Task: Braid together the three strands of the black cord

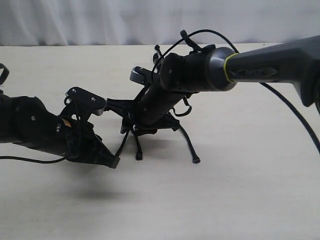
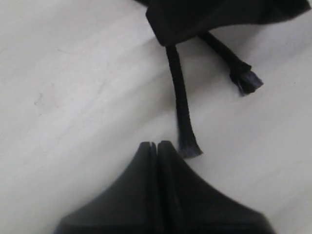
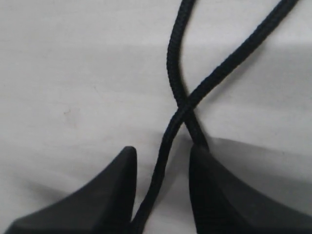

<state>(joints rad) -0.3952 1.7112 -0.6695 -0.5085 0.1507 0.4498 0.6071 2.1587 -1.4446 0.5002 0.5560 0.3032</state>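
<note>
Pale cream worktop [image 1: 240,200] filled the near part of the exterior view, with a soft shadow at lower left. Above that shadow the left hand [image 1: 114,161] pointed its tip low toward the worktop. In the left wrist view its fingers [image 2: 141,165] were pressed together with nothing between them, and the frayed end of one strand lay just beside their tips.

A little farther back, near the centre of the frame, the black cord [image 1: 137,149] lay on the worktop with its three strands [image 1: 189,146] fanned toward the camera. The left strand [image 1: 122,146] ended close to the left hand. The middle strand [image 1: 138,156] ended just right of it, and the right strand [image 1: 195,160] reached out well apart from both. Their upper parts ran in under the right hand [image 1: 150,129], and the cord's head showed beyond it.

In the right wrist view the right hand's fingers [image 3: 122,185] were spread. One strand ran down through the gap between them without visibly touching either, while a second strand crossed under it and slipped behind one finger.

Behind, the right arm [image 1: 270,65] came in from the upper right, a glossy cable [image 1: 295,115] hanging from it. Farthest back, a white curtain [image 1: 100,20] closed the scene.
</note>
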